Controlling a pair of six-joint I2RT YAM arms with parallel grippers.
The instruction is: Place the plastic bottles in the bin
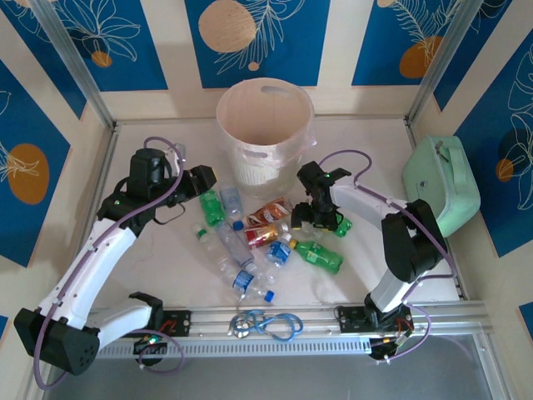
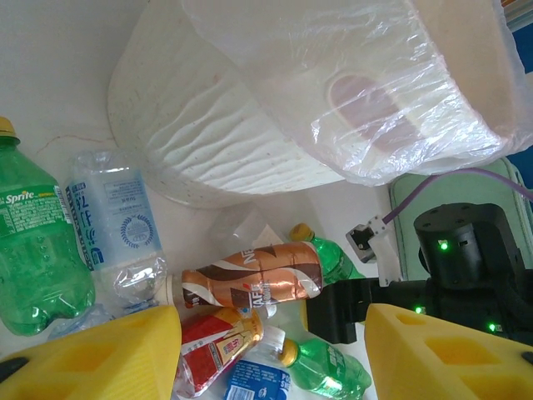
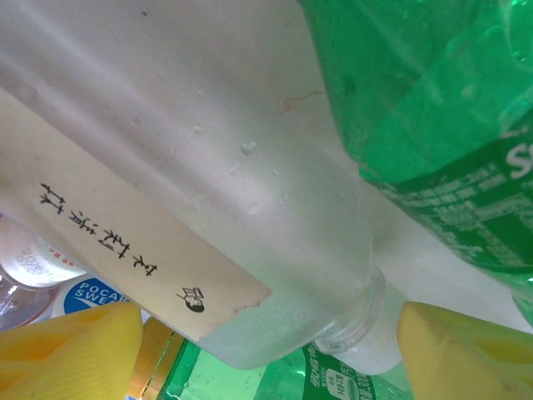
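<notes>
Spread well apart with nothing between them, the yellow fingers (image 2: 92,358) of the left gripper (image 2: 271,362) hang high over the left side of the heap of bottles (image 1: 266,242). These lie on their sides on the white table (image 1: 175,267), just in front of the bin (image 1: 265,125). From above the heap overlaps too much for a sure count: roughly ten, three of them plainly green.

The left wrist view lets seven be told apart:
- a green bottle (image 2: 37,258) at the left, reading "Sprite", its left side cut off
- a clear bottle (image 2: 112,221) with a blue-and-white label, the print too small to read
- a brown-labelled bottle (image 2: 254,283), its lettering curving out of sight
- a red-labelled one below it
- a blue-labelled one clipped by the lower edge
- two more green ones with yellow caps

The bin stands upright at the far middle of the table, lined with a clear bag (image 2: 400,125).

At the right gripper (image 3: 271,354) the jaws are also wide, one on each side of the neck end of a frosted bottle (image 3: 275,208). A gap shows beside the left finger, so there is no pinch. Its beige label (image 3: 125,242) carries a column of East Asian characters I cannot read. A scrap of blue label behind it shows "POCAR" over "SWEA", the rest hidden. Two green bottles are cropped by the frame, one above and one below.

A mint-green case (image 1: 441,187) sits at the far right.
</notes>
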